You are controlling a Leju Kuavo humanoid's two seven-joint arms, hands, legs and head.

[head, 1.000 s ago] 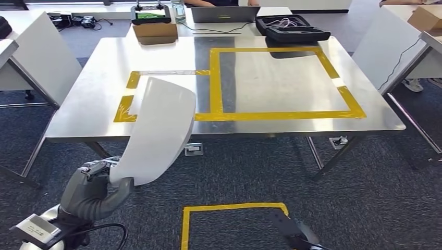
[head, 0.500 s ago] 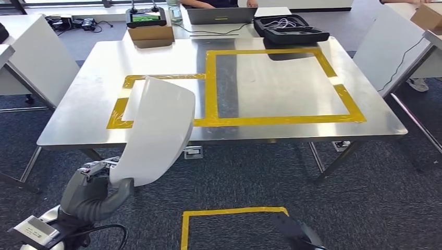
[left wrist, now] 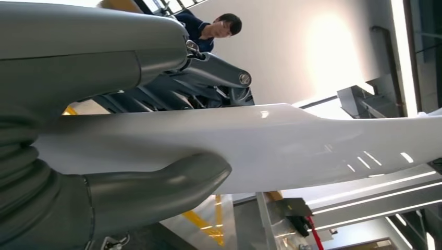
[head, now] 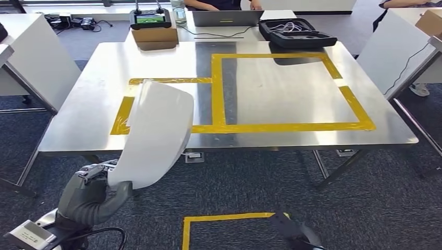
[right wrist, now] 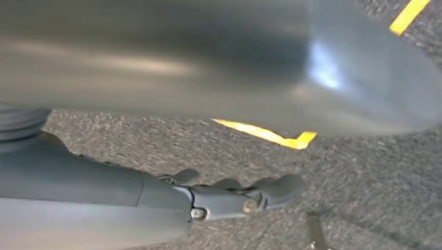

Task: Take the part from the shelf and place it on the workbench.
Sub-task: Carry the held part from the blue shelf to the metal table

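In front of the tabotop's near edge, the left hand [head: 94, 190] is gripping the white curved part [head: 156, 133] at its lower end, part tilting up over the tabletop [head: 292, 94]. Right hand [right wrist: 234, 195] is hanging over carpet, fingers straight, holding nothing. Beyond the tabletop's far edge: open black case [head: 297, 32] containing white cables, cardboard box [head: 155, 36] carrying a controller.

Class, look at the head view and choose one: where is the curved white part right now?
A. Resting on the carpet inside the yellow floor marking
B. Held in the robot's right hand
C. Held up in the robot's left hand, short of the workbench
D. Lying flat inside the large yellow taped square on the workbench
C: the left hand grips the white part by its lower end, raised in front of the workbench, not set down on it.
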